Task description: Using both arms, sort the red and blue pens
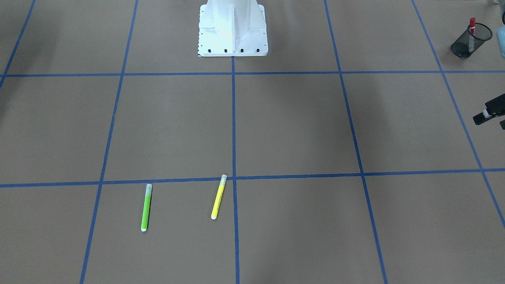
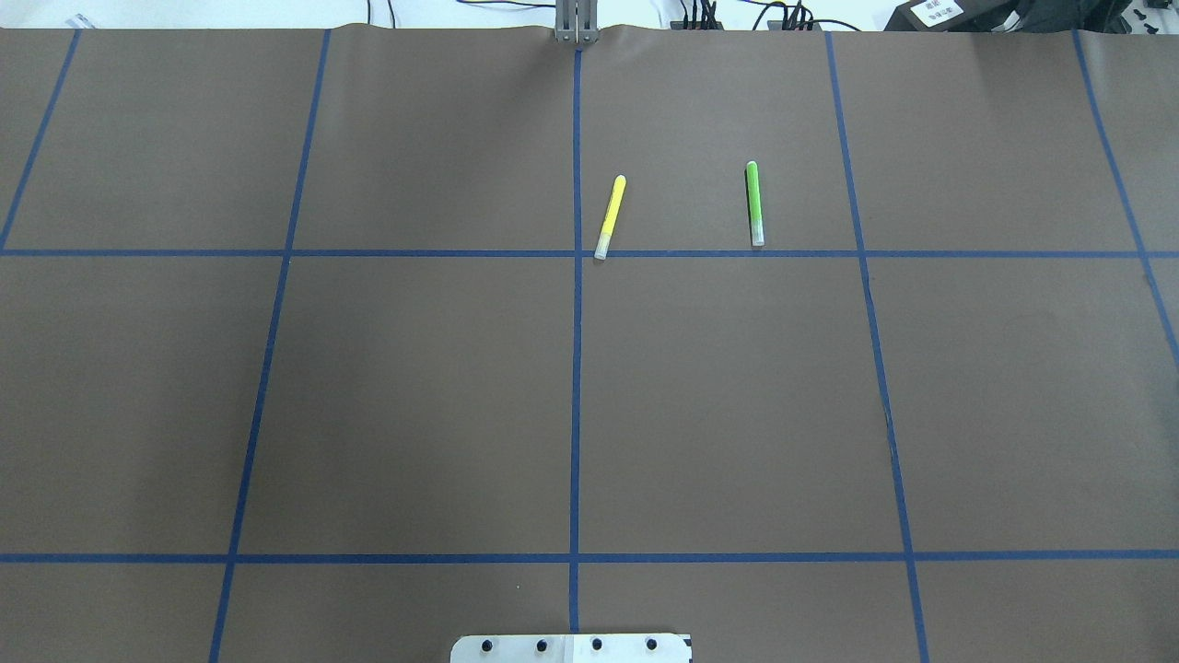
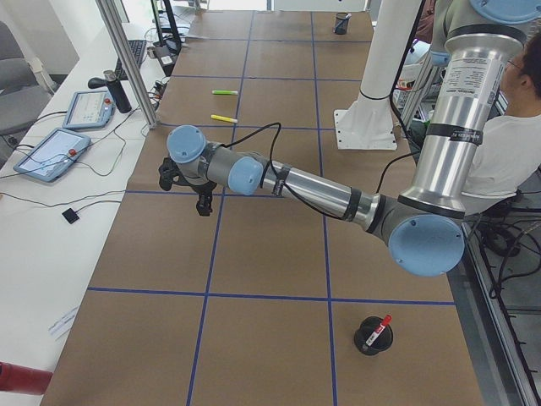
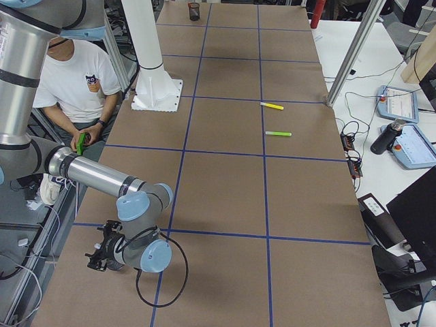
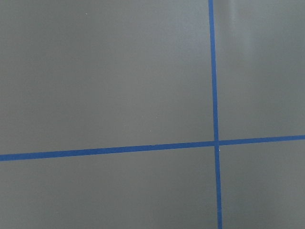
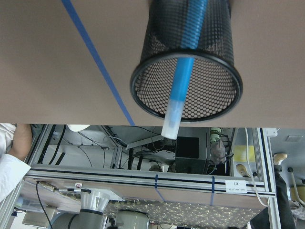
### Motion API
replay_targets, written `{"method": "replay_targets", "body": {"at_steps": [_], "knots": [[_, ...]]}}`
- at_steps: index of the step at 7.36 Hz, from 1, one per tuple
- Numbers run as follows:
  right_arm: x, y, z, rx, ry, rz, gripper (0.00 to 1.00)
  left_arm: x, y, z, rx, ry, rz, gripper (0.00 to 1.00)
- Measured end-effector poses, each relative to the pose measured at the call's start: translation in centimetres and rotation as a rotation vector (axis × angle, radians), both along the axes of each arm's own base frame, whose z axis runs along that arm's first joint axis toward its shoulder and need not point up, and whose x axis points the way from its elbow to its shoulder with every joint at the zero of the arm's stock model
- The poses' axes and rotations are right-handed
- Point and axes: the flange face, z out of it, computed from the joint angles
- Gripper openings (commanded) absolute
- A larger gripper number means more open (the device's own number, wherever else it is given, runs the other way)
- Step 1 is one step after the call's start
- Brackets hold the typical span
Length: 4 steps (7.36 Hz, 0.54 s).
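Observation:
The red pen (image 1: 472, 26) stands upright in a black mesh cup (image 1: 469, 43) at the table's end on my left; the same red pen (image 3: 380, 326) shows in the exterior left view. The blue pen (image 6: 183, 78) leans inside another black mesh cup (image 6: 217, 33), seen close in the right wrist view, pale cap outward. My left gripper (image 1: 488, 112) pokes in at the front-facing view's right edge, high over bare table and well away from the red pen's cup; whether it is open I cannot tell. My right gripper (image 4: 107, 255) hangs near the table's corner; it is open.
A lime green pen (image 2: 753, 203) and a yellow pen (image 2: 610, 217) lie on the far half of the brown table, beside a blue tape line. The white pedestal (image 1: 232, 29) stands at the robot's side. A person (image 4: 75, 82) sits behind the table edge.

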Motion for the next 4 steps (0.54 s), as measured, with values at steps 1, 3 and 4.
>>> {"method": "replay_targets", "body": {"at_steps": [1, 3, 4], "knots": [[0.0, -4.0, -1.2, 0.083, -0.007, 0.048, 1.00, 0.0, 0.1, 0.3, -0.003, -0.004, 0.000, 1.00], [0.3, -11.9, -4.3, 0.250, 0.015, 0.136, 1.00, -0.2, 0.7, 1.7, -0.016, -0.017, 0.001, 1.00], [0.4, -14.9, -5.5, 0.336, 0.044, 0.184, 1.00, -0.4, 1.5, 2.6, -0.031, -0.021, 0.000, 1.00]]}}
